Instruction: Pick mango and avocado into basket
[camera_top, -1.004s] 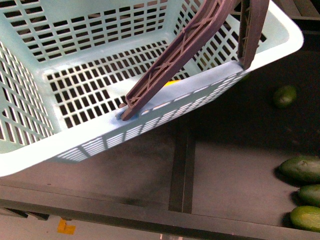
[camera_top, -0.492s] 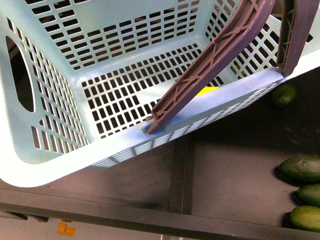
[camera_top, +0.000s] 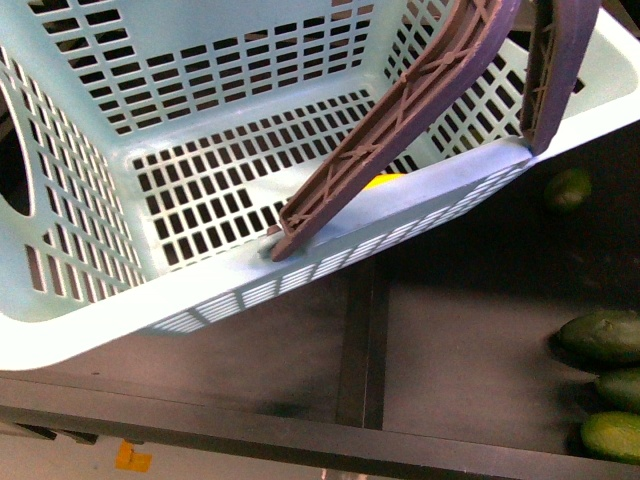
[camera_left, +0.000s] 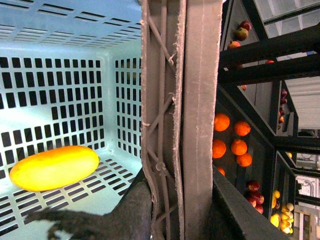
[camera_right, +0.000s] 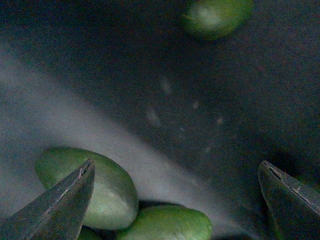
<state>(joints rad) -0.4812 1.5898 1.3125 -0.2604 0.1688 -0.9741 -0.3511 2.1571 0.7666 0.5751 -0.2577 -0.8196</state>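
The pale teal basket (camera_top: 250, 290) hangs tilted over the dark shelf, its brown handles (camera_top: 400, 120) raised. My left gripper (camera_left: 175, 210) is shut on a basket handle (camera_left: 182, 120). The yellow mango (camera_left: 54, 167) lies on the basket floor; the front view shows only a sliver of the mango (camera_top: 385, 181) behind the rim. My right gripper (camera_right: 175, 197) is open just above a cluster of green avocados (camera_right: 107, 187), one finger (camera_right: 60, 205) over the nearest. Another avocado (camera_right: 217, 15) lies apart. In the front view avocados (camera_top: 602, 335) lie at the right edge, one (camera_top: 568, 188) alone further back.
Oranges (camera_left: 232, 140) and red apples (camera_left: 255, 192) lie on black shelves (camera_left: 270, 50) beside the basket. A dark divider (camera_top: 365, 340) splits the shelf below the basket, with a front rail (camera_top: 300, 425) along its near edge.
The basket swung to the right and turned, then drifted back a little to the left. The avocados on the shelf have not moved.
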